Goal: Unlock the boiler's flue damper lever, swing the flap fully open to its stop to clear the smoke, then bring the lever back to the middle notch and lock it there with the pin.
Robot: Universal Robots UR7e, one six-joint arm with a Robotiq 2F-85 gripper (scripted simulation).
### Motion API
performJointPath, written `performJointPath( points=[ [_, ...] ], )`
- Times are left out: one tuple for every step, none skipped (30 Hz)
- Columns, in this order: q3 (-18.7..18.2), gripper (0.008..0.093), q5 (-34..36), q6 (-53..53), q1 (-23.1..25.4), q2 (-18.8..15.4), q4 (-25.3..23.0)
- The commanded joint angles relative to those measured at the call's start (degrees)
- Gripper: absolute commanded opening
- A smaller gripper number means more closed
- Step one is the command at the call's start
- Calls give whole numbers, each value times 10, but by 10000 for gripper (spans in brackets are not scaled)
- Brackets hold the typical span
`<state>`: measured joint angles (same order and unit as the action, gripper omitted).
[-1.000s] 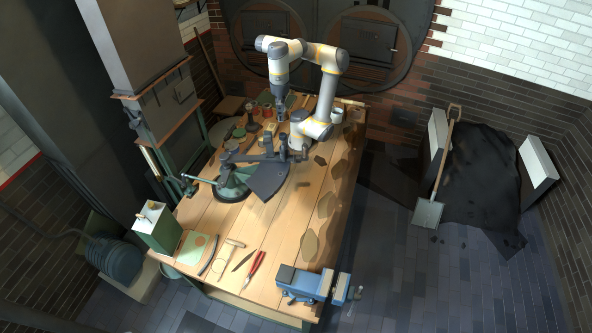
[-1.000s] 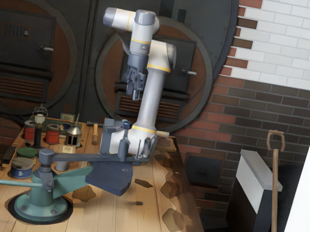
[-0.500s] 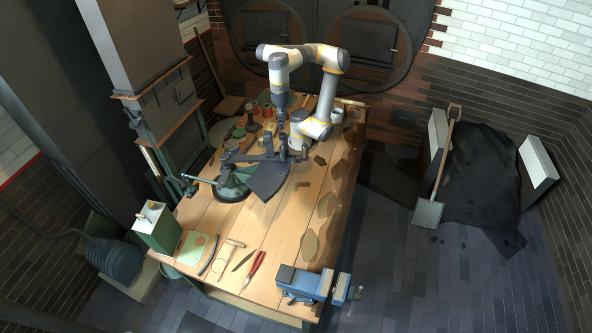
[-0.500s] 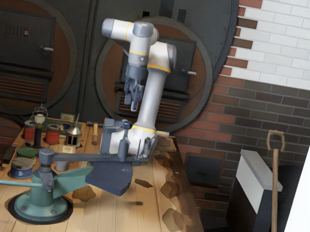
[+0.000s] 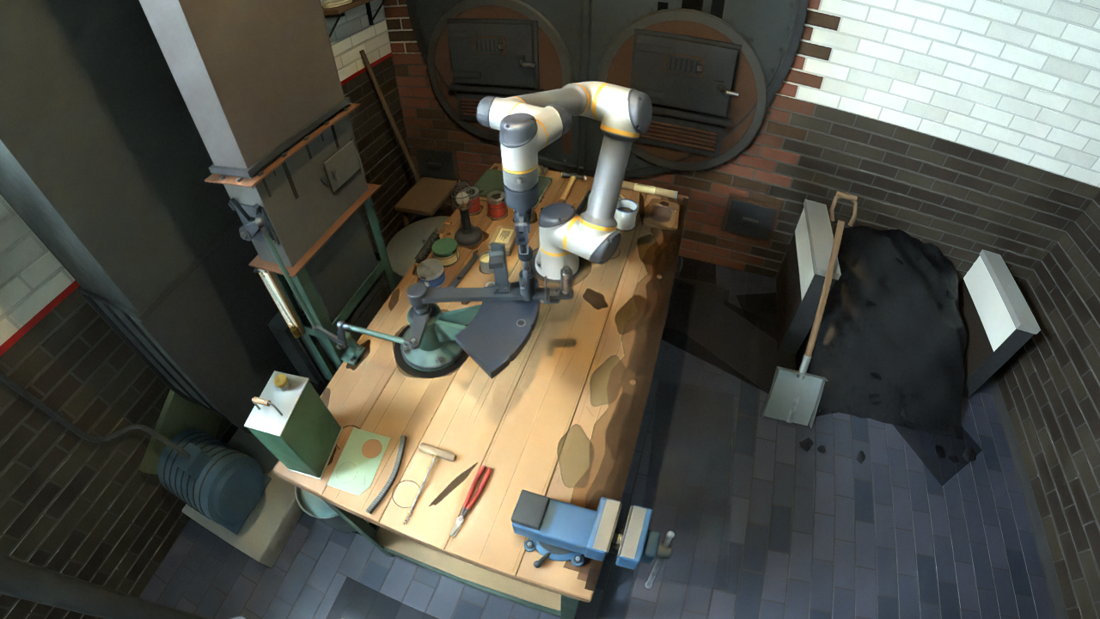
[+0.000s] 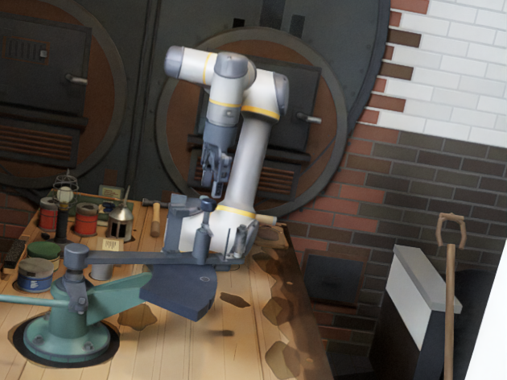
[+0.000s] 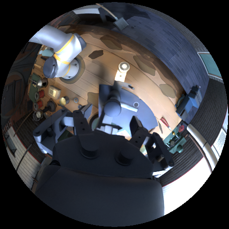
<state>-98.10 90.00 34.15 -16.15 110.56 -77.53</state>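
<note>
The locking pin's round dark-blue knob [image 6: 207,203] [image 7: 112,108] stands on the damper lever, straight below my gripper. My gripper [image 6: 217,189] [image 5: 523,248] [image 7: 110,121] points down just above the knob, open and empty. The grey lever [image 5: 477,293] [image 6: 143,257] runs level from its pivot post [image 5: 418,295] [image 6: 75,254] on the green base [image 5: 428,356] [image 6: 65,333] out to an upright handle [image 6: 200,241]. Under the lever lies the dark fan-shaped notch plate [image 5: 496,332] [image 6: 180,290] with a small hole [image 6: 204,279]. A grey bracket [image 6: 179,209] stands beside the pin.
Tins and spools [image 6: 41,262] [image 6: 85,218], a caged lamp [image 6: 64,204], an oil can [image 6: 120,221] and a hammer [image 6: 155,219] crowd the bench's rear left. The arm's base [image 5: 573,239] stands right behind the lever's end. A blue vise [image 5: 581,531] and hand tools [image 5: 469,493] sit at the near edge.
</note>
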Motion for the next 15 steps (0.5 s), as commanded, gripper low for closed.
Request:
performJointPath(
  points=[
    [-1,800,0,0,0,0,-2],
    [-3,800,0,0,0,1,-3],
    [-4,800,0,0,0,1,-4],
    [-5,800,0,0,0,1,-5],
    [-6,800,0,0,0,1,-6],
    [-6,800,0,0,0,1,-6],
    [-7,800,0,0,0,1,-6],
    [-7,800,0,0,0,1,-7],
    [-7,800,0,0,0,1,-7],
    [-7,800,0,0,0,1,-7],
    [-7,800,0,0,0,1,-7],
    [-7,800,0,0,0,1,-7],
    [-7,800,0,0,0,1,-7],
    [-8,800,0,0,0,2,-7],
    [-8,800,0,0,0,2,-7]
  ],
)
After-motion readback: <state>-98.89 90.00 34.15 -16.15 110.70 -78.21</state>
